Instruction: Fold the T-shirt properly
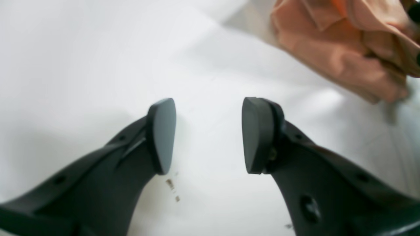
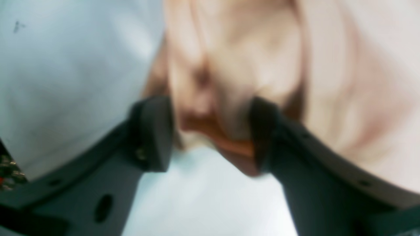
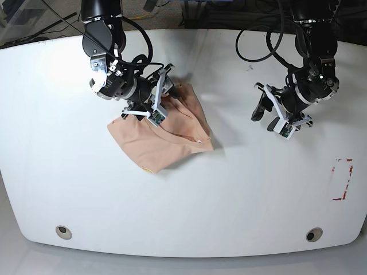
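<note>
The peach T-shirt (image 3: 166, 140) lies crumpled in a loose heap left of the table's middle. My right gripper (image 3: 160, 100) is down on the heap's upper edge. In the right wrist view, which is blurred, this gripper (image 2: 208, 127) has its jaws wide apart and a bunch of T-shirt (image 2: 236, 59) fabric sits between the pads. My left gripper (image 3: 268, 117) hovers over bare white table far to the right of the shirt. In the left wrist view it (image 1: 208, 131) is open and empty, and the T-shirt (image 1: 334, 46) shows only in the top right corner.
The white table (image 3: 229, 195) has a red-marked rectangle (image 3: 342, 179) near its right edge and two round holes (image 3: 63, 231) (image 3: 313, 234) along the front. Cables lie behind the table's back edge. Small brown specks (image 1: 170, 183) mark the table under my left gripper.
</note>
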